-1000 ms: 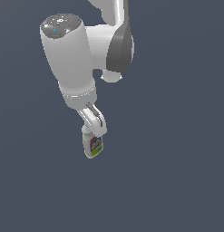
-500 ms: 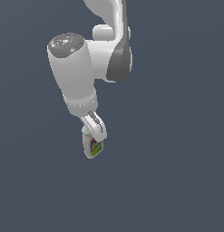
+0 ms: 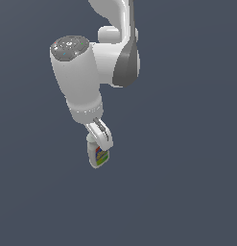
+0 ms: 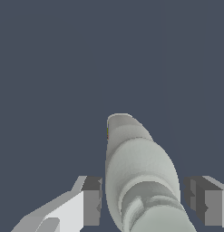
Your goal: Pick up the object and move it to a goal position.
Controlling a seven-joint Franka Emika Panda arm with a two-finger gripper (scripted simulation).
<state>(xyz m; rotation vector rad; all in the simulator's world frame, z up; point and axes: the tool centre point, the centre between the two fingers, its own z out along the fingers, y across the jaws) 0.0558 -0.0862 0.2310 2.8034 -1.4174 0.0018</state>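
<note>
Pincer (image 3: 102, 140) of the white arm looks open around the top of the small white plastic bottle with the multicoloured label (image 3: 99, 156), which stands below it, long axis running straight on from the fingers (image 4: 88, 199).

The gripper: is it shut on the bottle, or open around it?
Open around it. In the wrist view the bottle sits between the gripper's fingers with gaps showing beside it; the exterior view hides contact.

White bottle (image 3: 98, 156) with a blue, red, yellow and green label. The arm (image 3: 91, 62) is glossy white with a dark grey joint; gripper (image 4: 145, 201) has white fingers, grey pads. Plain slate-blue background.
</note>
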